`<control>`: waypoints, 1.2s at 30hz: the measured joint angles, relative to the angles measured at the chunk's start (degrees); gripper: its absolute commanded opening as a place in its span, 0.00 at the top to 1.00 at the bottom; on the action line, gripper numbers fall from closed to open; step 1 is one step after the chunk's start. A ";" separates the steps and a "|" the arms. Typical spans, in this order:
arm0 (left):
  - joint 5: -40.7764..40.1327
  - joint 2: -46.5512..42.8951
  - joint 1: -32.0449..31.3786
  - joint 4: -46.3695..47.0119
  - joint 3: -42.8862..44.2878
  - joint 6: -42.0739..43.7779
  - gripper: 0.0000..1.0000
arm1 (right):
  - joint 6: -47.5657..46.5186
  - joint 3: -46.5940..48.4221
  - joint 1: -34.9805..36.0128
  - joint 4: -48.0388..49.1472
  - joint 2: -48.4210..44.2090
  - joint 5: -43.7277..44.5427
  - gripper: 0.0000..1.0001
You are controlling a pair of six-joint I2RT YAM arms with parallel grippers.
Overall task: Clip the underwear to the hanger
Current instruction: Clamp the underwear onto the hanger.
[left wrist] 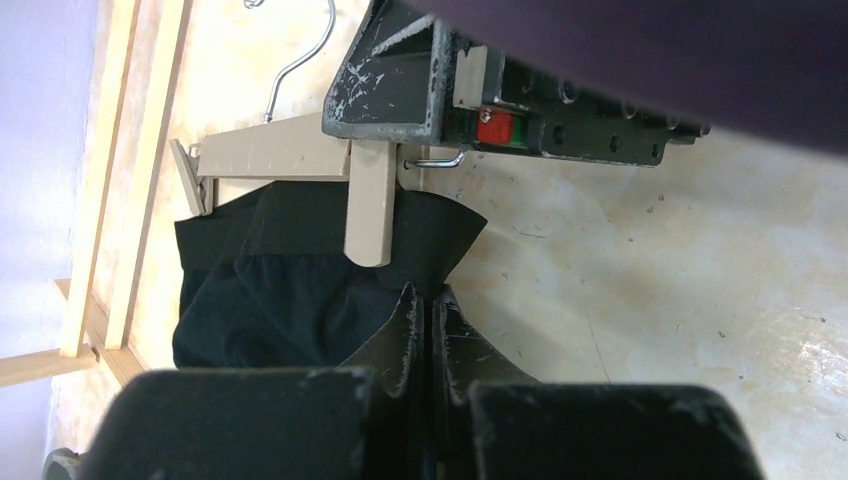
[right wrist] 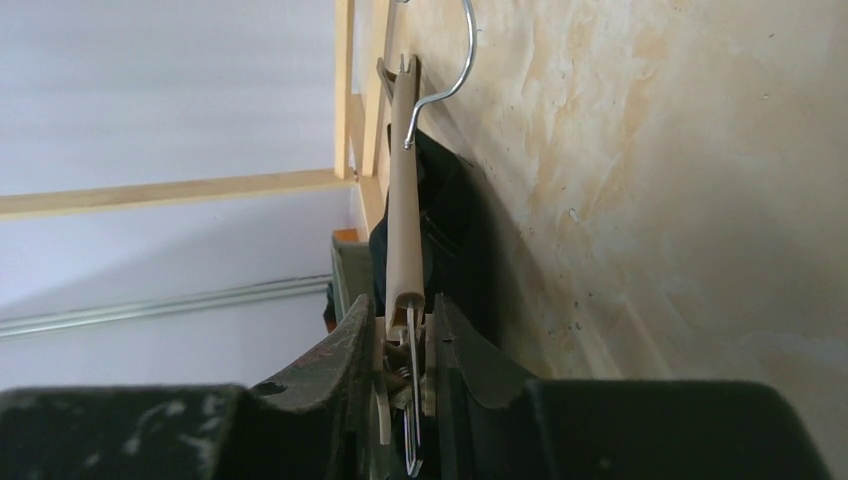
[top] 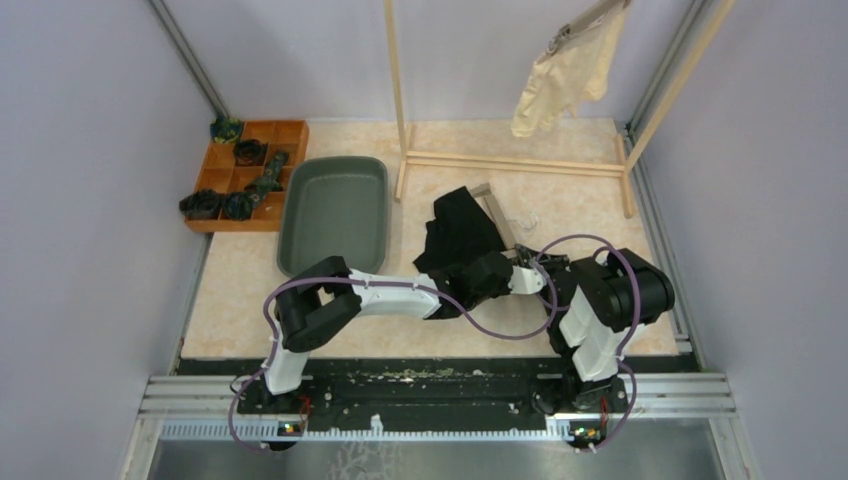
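Both arms, left arm (top: 330,300) and right arm (top: 600,300), reach from the near edge over the beige table (top: 250,310) and meet in front of the wooden rack (top: 510,160). The cream-yellow underwear (top: 560,75) hangs from the rack's top right. Beside the grey bin (top: 335,215), the black underwear (left wrist: 270,290) lies on the table under a beige hanger (left wrist: 275,155). The left gripper (left wrist: 425,300) is pressed together, pinching the waistband's edge. The right gripper (right wrist: 403,305) squeezes the hanger's end clip (left wrist: 370,205), which overlaps the waistband.

The left arm (top: 385,292) and the right arm (top: 600,300) reached in and met in the middle. The left gripper (left wrist: 428,300) was pinched shut on the black underwear (left wrist: 260,290). The right gripper (right wrist: 405,312) squeezed the hanger clip (right wrist: 398,352).
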 measured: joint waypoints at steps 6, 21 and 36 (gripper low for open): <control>0.00 0.02 0.00 0.02 0.07 -0.02 1.00 | -0.11 0.00 0.00 0.24 0.00 -0.39 0.47; -0.17 -0.48 -0.15 1.88 -0.70 -2.93 0.42 | -2.73 0.00 -1.42 0.52 -5.75 -0.17 0.08; -10.01 -22.84 -1.11 20.33 -20.26 -11.72 0.00 | -10.38 0.00 -2.29 -3.69 -16.79 1.09 0.05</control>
